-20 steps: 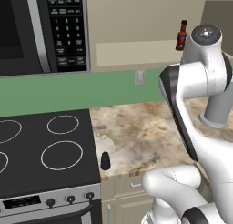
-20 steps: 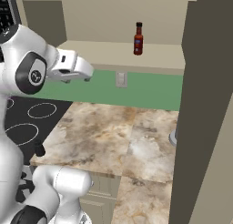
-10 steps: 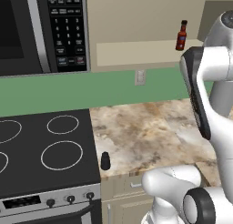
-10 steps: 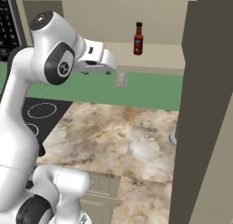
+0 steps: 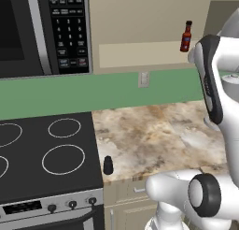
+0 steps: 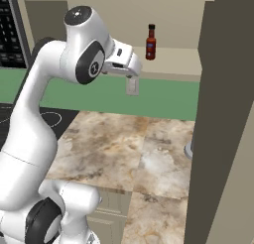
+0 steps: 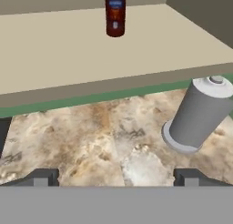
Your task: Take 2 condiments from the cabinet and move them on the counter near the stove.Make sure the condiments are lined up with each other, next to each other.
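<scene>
A red-brown sauce bottle with a black cap, a black shaker, a mottled beige-and-brown table, a green wall strip.

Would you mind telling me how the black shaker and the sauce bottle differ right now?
The shaker is short, all black and stands on the counter beside the stove. The sauce bottle is slim, red-brown with a black cap, and stands on the cabinet shelf. Both are upright and ungripped.

The arm rises and swings its gripper up from above the counter to shelf height, closer to the sauce bottle, fingers spread wide.
</scene>
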Motion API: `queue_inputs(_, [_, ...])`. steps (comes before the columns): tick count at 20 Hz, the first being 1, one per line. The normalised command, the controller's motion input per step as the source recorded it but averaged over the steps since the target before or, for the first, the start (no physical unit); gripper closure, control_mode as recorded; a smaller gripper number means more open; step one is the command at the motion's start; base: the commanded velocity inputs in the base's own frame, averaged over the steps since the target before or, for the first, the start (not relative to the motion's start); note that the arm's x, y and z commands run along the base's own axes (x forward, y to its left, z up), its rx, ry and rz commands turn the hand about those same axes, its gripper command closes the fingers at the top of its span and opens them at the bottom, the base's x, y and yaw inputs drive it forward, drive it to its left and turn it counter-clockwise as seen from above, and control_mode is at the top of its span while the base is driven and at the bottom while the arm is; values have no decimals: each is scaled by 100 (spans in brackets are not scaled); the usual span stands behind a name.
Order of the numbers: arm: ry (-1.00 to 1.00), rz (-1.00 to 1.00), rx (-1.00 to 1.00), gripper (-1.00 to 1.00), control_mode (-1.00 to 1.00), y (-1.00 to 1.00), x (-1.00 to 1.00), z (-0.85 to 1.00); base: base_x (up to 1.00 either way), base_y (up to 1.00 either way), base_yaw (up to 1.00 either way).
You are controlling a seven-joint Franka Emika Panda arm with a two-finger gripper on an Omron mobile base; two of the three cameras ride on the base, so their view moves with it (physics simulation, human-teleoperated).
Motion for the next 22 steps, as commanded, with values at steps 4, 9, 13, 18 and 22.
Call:
queue_inputs(4, [-9,0,13,-100,-100,-16,22,3,0,0,0])
queue_inputs(9, [-10,0,11,-100,-100,-14,31,3,0,0,0])
queue_inputs(13, [-18,0,7,-100,-100,-8,31,0,0,0,0])
queue_inputs(18, [-10,2,3,-100,-100,-5,26,4,0,0,0])
queue_inputs(22, [-2,3,0,-100,-100,0,23,2,0,0,0])
